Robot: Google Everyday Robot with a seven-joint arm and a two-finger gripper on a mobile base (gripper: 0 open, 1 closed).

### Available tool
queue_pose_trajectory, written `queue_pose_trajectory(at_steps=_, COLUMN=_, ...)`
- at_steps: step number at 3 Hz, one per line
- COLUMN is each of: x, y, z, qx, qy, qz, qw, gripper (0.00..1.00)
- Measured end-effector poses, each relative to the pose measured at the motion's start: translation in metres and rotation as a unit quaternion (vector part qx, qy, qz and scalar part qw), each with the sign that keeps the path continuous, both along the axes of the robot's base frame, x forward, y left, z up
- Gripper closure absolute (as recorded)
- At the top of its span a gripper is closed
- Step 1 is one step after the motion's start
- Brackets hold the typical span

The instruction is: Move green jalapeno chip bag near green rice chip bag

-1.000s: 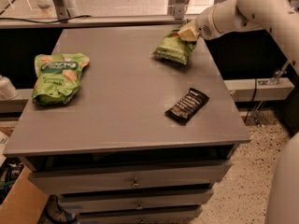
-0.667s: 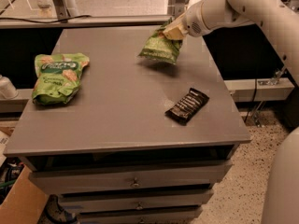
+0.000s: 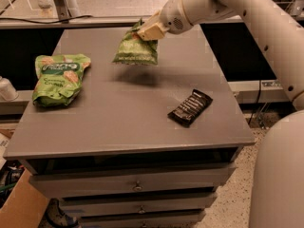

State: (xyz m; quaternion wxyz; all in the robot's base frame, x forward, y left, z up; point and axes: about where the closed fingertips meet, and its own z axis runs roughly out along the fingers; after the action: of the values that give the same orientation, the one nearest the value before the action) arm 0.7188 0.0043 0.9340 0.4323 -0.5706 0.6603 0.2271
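The green jalapeno chip bag [image 3: 136,49], small and olive-green, hangs in the air above the back middle of the grey table [image 3: 128,122]. My gripper [image 3: 148,30] is shut on its top edge and holds it clear of the surface, with its shadow below. The green rice chip bag [image 3: 58,77], larger and bright green with a dark logo band, lies flat at the table's left side, well left of the held bag.
A black snack packet [image 3: 190,108] lies on the right part of the table. My white arm [image 3: 247,13] reaches in from the upper right. A white object [image 3: 6,89] sits off the left edge. Drawers [image 3: 137,186] are below the tabletop.
My gripper has carried the jalapeno bag up off the table and leftward from the back right corner toward the middle. The rice bag and black packet have not moved.
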Motion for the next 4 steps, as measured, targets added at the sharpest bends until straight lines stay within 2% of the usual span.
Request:
queue_pose_trajectory(at_steps=1, x=-0.018, y=0.032, z=-0.003, qx=0.006, qy=0.008, qz=0.05, qw=0.9987, gripper=1.0)
queue_pose_trajectory(at_steps=4, x=-0.038, y=0.103, z=-0.037, qx=0.011, qy=0.017, qz=0.132, qw=0.9911, gripper=1.0)
